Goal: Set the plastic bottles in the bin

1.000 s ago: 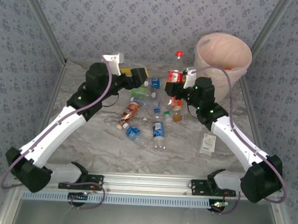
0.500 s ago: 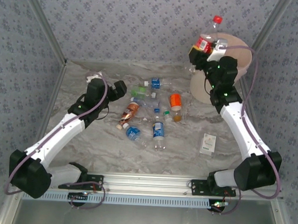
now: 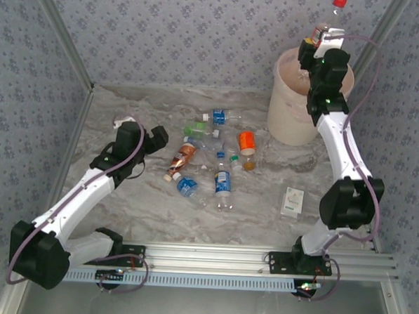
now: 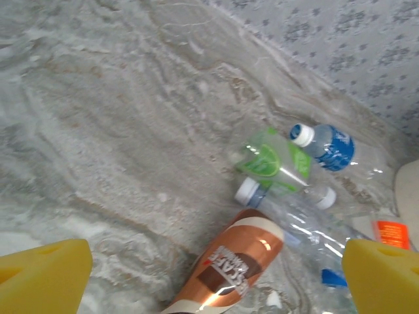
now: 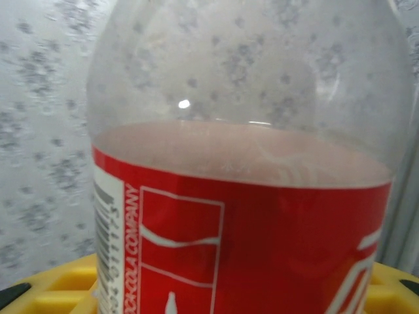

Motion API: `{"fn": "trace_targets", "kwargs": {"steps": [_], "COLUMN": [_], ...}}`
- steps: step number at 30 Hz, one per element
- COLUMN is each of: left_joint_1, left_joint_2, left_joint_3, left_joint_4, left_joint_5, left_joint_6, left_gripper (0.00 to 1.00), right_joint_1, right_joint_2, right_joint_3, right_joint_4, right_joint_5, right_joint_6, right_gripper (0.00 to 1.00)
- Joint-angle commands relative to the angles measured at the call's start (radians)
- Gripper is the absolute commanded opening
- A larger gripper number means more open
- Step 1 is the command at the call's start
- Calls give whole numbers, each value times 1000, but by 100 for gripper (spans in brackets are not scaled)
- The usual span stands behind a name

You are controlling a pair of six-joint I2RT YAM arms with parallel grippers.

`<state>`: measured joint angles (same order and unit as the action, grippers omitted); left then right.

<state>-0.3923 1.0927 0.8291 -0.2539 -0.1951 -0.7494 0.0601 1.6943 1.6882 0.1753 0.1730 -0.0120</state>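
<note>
Plastic, clear and glossy, curves close before my right wrist camera: the red-labelled bottle (image 5: 249, 248), a smooth round cylinder whose wrap carries white lettering and a barcode. My right gripper (image 3: 319, 44) is clamped on it, and its yellow pads (image 5: 59, 281) show at either side of the label's lower part. Seen from above, that bottle stands upright with its red cap on top, held in the air over the rim of the bin (image 3: 287, 115). The bin is a round cream bucket with a pale pink liner, standing at the table's far right corner.

My left gripper (image 3: 160, 136) hangs low over the left half of the table (image 3: 157, 221), jaws spread wide with nothing between them. Its blocky yellow fingertips (image 4: 42, 275) sit at both lower corners of the wrist view. The tabletop is grey-white and veined like marble.

Other bottles lie scattered near the middle:
- a copper-brown bottle (image 4: 232, 261) with a shiny wrap, on its side just ahead of the left gripper
- a clear ridged bottle (image 4: 294, 212) just beside it
- a crumpled green-labelled bottle (image 4: 272, 160)
- a blue-labelled bottle (image 4: 330, 147) with a white cap
- an orange-labelled bottle (image 3: 247, 141), nearer the bin

A small flat white packet (image 3: 291, 201) lies apart from them, toward the near right edge.
</note>
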Motion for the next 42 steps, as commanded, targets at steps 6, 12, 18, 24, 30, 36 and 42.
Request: {"fn": "trace_targets", "kwargs": {"steps": [6, 12, 18, 24, 30, 36, 42], "left_joint_1": [35, 57, 66, 67, 70, 76, 79], "left_joint_2": [-87, -115, -83, -44, -12, 40, 90], "left_joint_3": [-89, -139, -140, -147, -131, -53, -75], "left_joint_4": [-22, 22, 59, 64, 67, -28, 3], "left_joint_5": [-36, -73, -38, 0, 9, 56, 127], "left_joint_6": [-38, -68, -80, -98, -107, -87, -111], "left_gripper": [98, 98, 98, 98, 98, 98, 98], "right_joint_1": [-9, -14, -23, -17, -11, -5, 4], "right_joint_2": [260, 359, 374, 328, 238, 111, -73], "right_joint_3": [195, 228, 229, 186, 155, 114, -11], "right_joint_4": [140, 214, 227, 214, 95, -157, -392], "right_joint_5": [181, 230, 223, 276, 223, 214, 90], "right_joint_6": [-212, -264, -255, -238, -196, -37, 217], "right_gripper": [46, 50, 67, 82, 92, 100, 100]}}
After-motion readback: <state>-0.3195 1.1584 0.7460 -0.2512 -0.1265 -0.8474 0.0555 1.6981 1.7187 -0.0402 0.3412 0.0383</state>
